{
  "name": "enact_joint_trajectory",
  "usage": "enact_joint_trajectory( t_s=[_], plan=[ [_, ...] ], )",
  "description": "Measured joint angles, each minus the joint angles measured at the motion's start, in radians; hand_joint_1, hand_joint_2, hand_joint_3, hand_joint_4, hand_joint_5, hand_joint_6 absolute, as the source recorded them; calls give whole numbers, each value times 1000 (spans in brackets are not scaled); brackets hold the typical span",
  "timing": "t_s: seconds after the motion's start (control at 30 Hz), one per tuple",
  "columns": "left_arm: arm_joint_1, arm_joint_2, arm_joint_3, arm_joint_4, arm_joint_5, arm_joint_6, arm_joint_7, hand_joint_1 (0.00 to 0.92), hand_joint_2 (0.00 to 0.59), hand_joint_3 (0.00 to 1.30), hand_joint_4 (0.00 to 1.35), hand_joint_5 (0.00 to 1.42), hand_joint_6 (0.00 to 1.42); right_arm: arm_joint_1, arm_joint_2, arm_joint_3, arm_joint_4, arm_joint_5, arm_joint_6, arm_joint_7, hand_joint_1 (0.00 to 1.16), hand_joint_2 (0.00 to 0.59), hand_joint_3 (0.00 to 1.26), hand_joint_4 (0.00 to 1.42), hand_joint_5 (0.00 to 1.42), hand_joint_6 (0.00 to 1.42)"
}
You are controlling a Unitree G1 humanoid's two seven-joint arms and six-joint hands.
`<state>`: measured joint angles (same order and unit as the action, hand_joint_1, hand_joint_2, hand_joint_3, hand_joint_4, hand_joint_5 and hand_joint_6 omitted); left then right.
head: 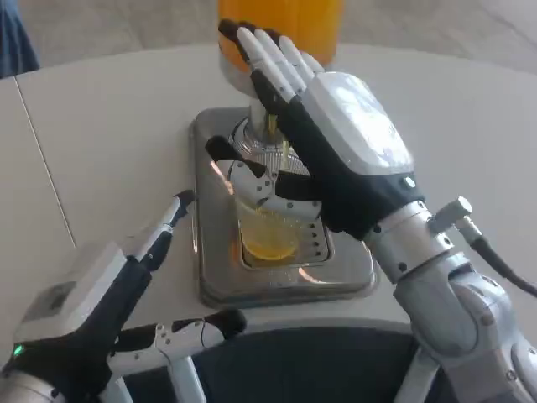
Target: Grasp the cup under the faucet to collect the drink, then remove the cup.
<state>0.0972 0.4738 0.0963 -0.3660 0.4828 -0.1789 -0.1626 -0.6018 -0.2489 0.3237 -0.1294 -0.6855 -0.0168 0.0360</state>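
A clear ribbed cup [268, 228] stands on the metal drip tray [277, 284] under the faucet [256, 126]. Orange drink lies in its bottom, and a thin yellow stream falls into it. My right hand [344, 143] is raised at the faucet, above the cup. Its straight fingers reach up along the faucet, and its thumb crosses above the cup. My left hand [109, 294] is at the tray's front left corner, turned on edge with thumb and fingers spread wide. It holds nothing and is apart from the cup.
The dispenser's orange tank [281, 21] rises behind the faucet at the top edge. The white table [117, 117] spreads to the left and behind. Its curved front edge runs just below the tray, with dark floor beyond.
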Motion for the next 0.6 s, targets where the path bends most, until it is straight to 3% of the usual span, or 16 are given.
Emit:
enact_joint_trajectory(
  t_s=[0.17,0.6],
  plan=[
    [-22,-48,-22,-23,7,71,5,146,56,0,0,97,329,0,0,0,0,0,1,0,378,465,0,0,0,16],
    [-75,-120,-84,-31,77,165,33,151,58,0,0,107,330,1,0,2,-6,0,8,0,377,467,0,0,0,16]
  ],
)
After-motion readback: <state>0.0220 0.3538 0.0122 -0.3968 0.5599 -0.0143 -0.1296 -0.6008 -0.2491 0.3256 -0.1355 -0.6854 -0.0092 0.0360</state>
